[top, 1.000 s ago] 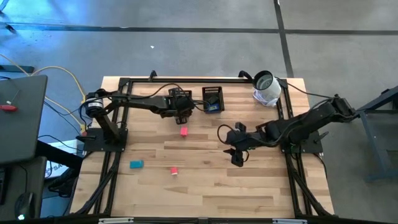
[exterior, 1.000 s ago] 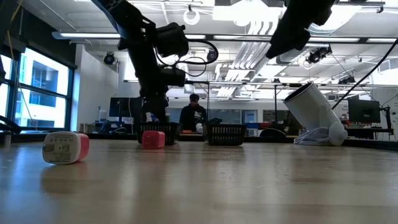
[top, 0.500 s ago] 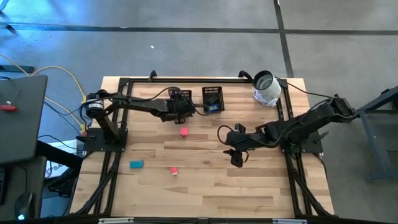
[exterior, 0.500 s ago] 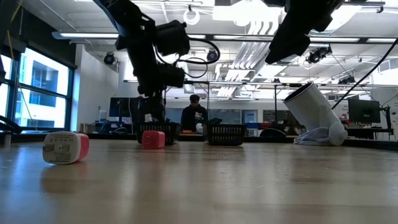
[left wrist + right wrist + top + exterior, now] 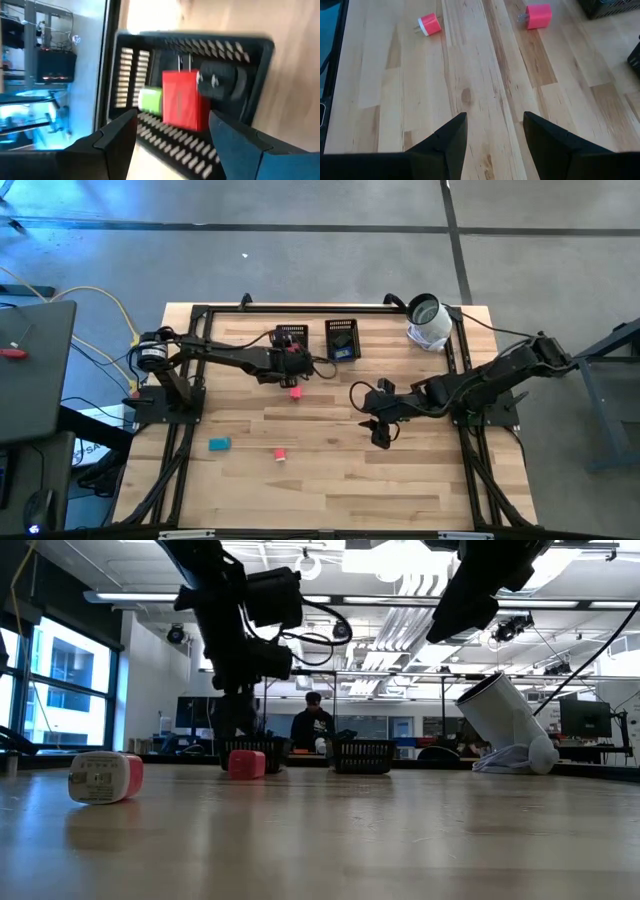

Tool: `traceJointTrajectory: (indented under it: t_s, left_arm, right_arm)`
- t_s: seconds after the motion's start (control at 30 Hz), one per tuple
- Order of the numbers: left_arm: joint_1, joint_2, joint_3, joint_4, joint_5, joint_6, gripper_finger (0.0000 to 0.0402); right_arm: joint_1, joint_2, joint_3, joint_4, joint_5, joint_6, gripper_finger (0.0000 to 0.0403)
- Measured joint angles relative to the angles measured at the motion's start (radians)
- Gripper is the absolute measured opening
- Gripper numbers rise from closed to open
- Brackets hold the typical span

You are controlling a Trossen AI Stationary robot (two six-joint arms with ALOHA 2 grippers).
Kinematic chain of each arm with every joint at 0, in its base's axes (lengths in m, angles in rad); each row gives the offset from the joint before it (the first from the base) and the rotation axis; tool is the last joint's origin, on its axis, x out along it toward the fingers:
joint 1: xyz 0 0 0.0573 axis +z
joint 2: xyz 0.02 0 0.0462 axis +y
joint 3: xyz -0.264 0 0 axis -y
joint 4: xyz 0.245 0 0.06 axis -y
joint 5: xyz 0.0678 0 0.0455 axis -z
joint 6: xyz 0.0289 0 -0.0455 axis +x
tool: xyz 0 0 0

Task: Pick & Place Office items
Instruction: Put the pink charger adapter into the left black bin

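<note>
Your left hand [image 5: 172, 142], fingers apart and empty, hangs by the tray [image 5: 260, 60] holding red charger [image 5: 184, 100]. Right hand [image 5: 492, 135] open, empty, waiting mid-tabletop. Pink [image 5: 296, 391], teal [image 5: 219, 444], red-white [image 5: 281, 454] chargers remain.

Desk [image 5: 475, 90]: smooth, pale wood planks. Tray [image 5: 250, 90]: black matt mesh. Red plug [image 5: 185, 100]: glossy plastic, metal prongs.

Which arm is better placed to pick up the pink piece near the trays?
Left. The left gripper, open and empty, hangs at the tray beside the pink piece. The right gripper is farther away, mid-table.
</note>
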Motion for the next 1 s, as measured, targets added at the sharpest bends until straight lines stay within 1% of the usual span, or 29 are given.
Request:
traceJointTrajectory:
  t_s: [0.1,0.27,0.37,0.47,0.63,0.73,0.83,0.9,1.0]
  left_arm:
    - [-0.028,0.000,0.000,-0.058,-0.081,-0.002,0.0239]
    - [-0.082,0.000,0.000,-0.114,-0.305,-0.003,0.0239]
    - [-0.126,0.000,0.000,-0.120,-0.419,0.005,0.0239]
    - [-0.179,0.000,0.000,-0.130,-0.511,0.002,0.0239]
    - [-0.295,0.000,0.000,-0.177,-0.620,-0.028,0.0239]
    - [-0.374,-0.001,0.000,-0.216,-0.648,-0.079,0.0239]
    - [-0.451,-0.001,0.000,-0.232,-0.645,-0.139,0.0239]
    - [-0.499,-0.007,0.000,-0.232,-0.610,-0.175,0.0239]
    - [-0.554,-0.032,0.016,-0.230,-0.505,-0.275,0.0239]
  right_arm:
    - [0.000,0.000,0.000,-0.001,0.000,-0.010,0.0180]
    - [0.000,0.000,0.000,-0.001,0.000,-0.023,0.0180]
    - [0.000,0.000,0.000,-0.002,0.000,-0.026,0.0180]
    - [0.000,0.000,0.000,-0.013,0.000,-0.026,0.0180]
    - [0.000,0.000,0.000,-0.034,0.017,-0.027,0.0180]
    - [0.000,0.000,-0.014,-0.021,0.035,-0.027,0.0180]
    - [0.000,0.001,-0.040,-0.018,0.052,-0.028,0.0180]
    - [0.000,0.001,-0.049,0.012,0.057,-0.028,0.0180]
    - [0.000,0.001,-0.049,0.089,0.059,-0.062,0.0180]
